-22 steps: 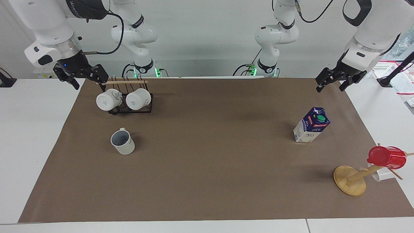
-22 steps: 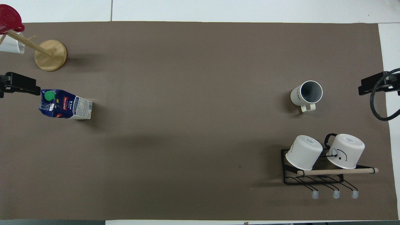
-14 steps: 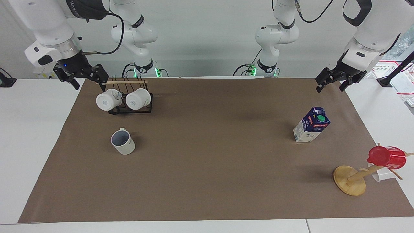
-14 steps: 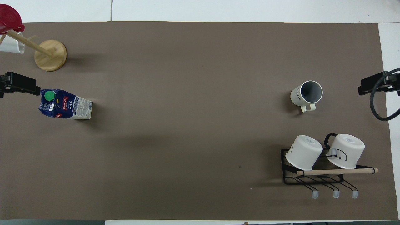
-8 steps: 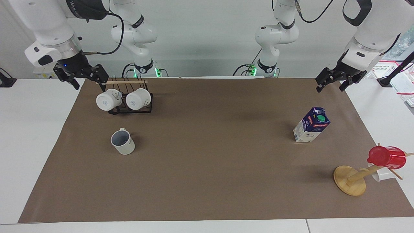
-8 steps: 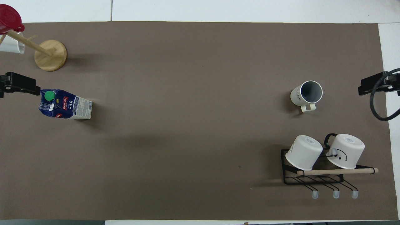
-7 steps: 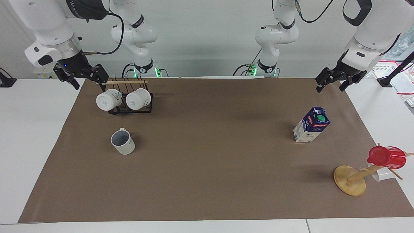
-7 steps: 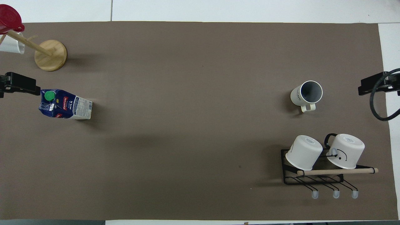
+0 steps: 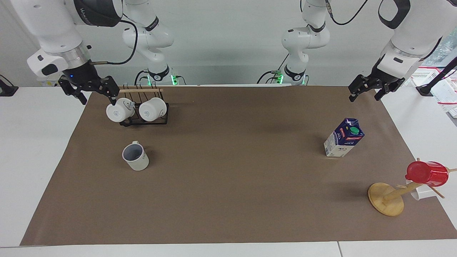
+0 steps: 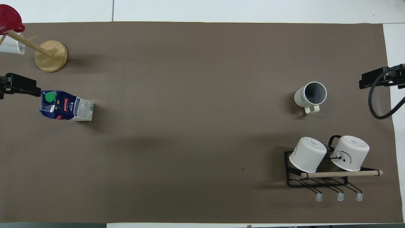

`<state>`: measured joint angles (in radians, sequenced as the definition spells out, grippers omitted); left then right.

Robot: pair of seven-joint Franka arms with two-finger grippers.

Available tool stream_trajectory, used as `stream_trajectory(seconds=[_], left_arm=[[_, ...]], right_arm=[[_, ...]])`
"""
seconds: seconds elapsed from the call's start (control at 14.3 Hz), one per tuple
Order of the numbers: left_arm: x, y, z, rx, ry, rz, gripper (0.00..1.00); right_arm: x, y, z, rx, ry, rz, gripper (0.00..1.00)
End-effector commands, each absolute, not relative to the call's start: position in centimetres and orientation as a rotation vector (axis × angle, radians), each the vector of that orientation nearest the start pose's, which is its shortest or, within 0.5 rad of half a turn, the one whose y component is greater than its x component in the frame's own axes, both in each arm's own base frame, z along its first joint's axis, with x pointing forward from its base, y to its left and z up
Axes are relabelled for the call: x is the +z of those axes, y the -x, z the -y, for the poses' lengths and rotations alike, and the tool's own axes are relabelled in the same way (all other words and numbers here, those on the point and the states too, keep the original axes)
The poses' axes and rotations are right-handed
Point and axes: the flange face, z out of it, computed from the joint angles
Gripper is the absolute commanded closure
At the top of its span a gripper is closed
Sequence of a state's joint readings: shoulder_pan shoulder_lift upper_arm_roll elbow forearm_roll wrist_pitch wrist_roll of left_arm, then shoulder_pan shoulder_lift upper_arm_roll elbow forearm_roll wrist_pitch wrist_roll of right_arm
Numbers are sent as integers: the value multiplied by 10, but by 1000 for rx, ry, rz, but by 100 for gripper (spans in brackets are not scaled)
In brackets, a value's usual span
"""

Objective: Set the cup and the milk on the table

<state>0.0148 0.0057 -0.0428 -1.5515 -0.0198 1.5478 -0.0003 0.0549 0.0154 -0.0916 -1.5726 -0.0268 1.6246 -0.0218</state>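
On the worktop (image 9: 35,150) the milk carton (image 9: 343,138) and the mug (image 9: 135,156) already stood upright, well apart, so the chief risk was a spread, empty right end effector (image 9: 90,91) near the table's edge, or the equally released left end effector (image 9: 371,89), toppling either on a needless reach.

The milk carton (image 10: 65,109) carries a red band reading "Pascual" with "MILK" beside it. The cup (image 10: 309,95) has dark lettering, seemingly "HOME", on its side.
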Motion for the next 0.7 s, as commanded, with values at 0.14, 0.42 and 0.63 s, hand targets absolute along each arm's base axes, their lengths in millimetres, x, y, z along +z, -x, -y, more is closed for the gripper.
stream_trajectory(seconds=[0.14, 0.42, 0.63], left_arm=[[630, -549, 16, 24, 3152, -32, 0], [630, -549, 16, 24, 3152, -32, 0], [630, -549, 16, 24, 3152, -32, 0]], right_arm=[[566, -608, 28, -127, 3160, 314, 0], [494, -639, 29, -218, 3143, 493, 0], [435, -627, 33, -245, 3133, 572, 0]])
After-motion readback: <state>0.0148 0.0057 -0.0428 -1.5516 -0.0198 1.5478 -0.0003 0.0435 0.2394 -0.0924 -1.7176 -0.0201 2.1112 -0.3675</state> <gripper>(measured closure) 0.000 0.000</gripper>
